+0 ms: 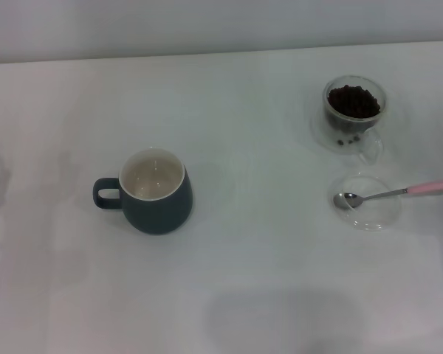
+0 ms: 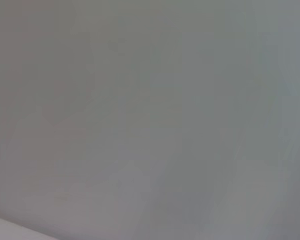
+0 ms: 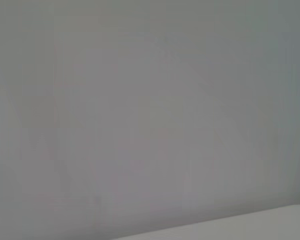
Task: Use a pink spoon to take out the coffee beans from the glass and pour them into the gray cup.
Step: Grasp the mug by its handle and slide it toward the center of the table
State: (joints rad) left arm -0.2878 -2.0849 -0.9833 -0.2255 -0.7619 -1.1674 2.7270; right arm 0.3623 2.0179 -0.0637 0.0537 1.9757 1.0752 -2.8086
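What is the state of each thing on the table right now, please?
gray cup: upright, empty inside, handle toward the robot's left.
glass: upright, holding beans.
coffee beans: heaped in the glass, none in the gray cup.
pink spoon: lying with its bowl on the clear dish, no beans in it, not held.
clear dish: flat on the table, just in front of the glass.
Both grippers: out of view.

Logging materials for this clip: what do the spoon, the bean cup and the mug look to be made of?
The pink spoon: shiny metal bowl and stem with glints, and a matte pale pink handle end, possibly plastic or coated. The glass: clear and see-through, the coffee beans visible through its wall. The gray cup: likely glazed ceramic, smooth dark blue-gray outside, cream inside with soft highlights.
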